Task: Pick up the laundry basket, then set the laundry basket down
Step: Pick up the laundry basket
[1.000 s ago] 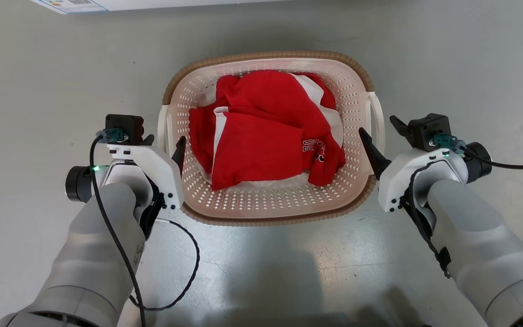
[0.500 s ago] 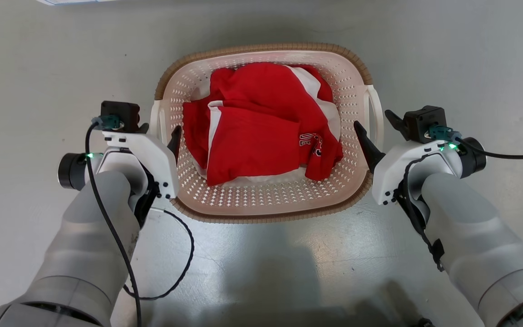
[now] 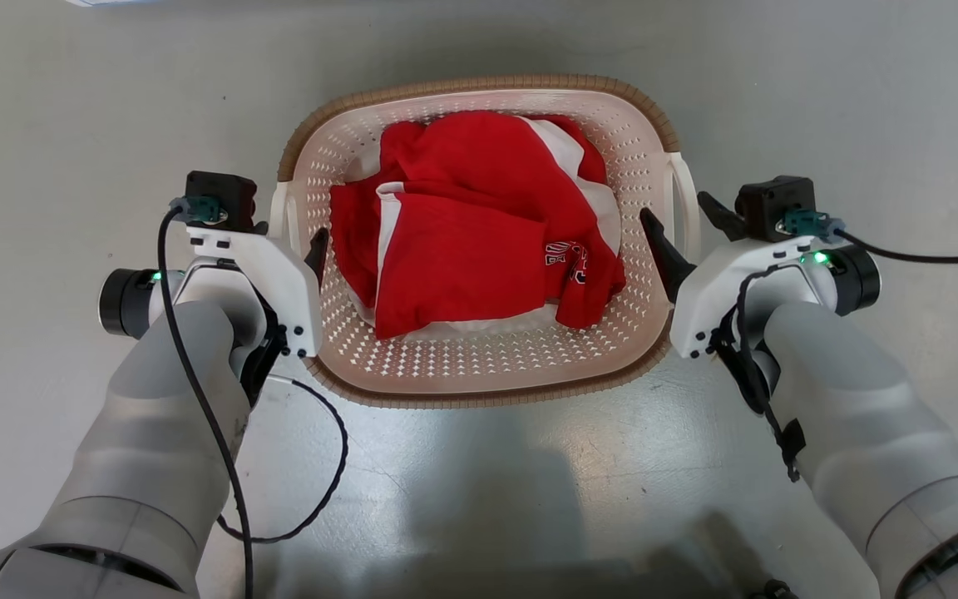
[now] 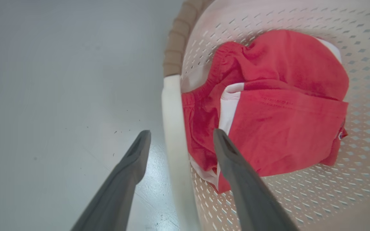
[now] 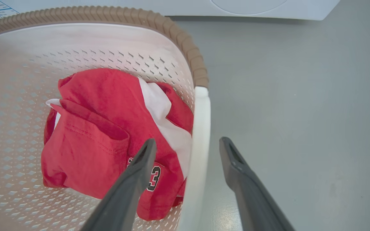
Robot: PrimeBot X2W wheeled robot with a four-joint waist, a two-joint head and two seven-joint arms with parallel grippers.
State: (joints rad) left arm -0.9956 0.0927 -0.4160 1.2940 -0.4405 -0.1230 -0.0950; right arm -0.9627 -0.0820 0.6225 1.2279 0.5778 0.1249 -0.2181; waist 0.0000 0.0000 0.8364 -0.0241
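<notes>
- Fingers (image 4: 130,173) of the left gripper (image 4: 181,133) are standing wide apart, one on each side of the left handle (image 3: 279,212), not pressing it.
- Right gripper (image 5: 188,141) is straddling the right handle (image 5: 199,128) the same way, with gaps on both sides.
- One laundry basket (image 3: 479,83) with two handles is sitting on the grey floor (image 3: 479,482) between the arms, carrying red-and-white clothing (image 3: 471,241).
- Open floor is lying all around its brown rim.

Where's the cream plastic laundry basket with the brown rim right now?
Centre of the head view: the cream-white perforated plastic laundry basket lies between the left gripper and right gripper, both open astride its white side handles, with red clothing inside.
</notes>
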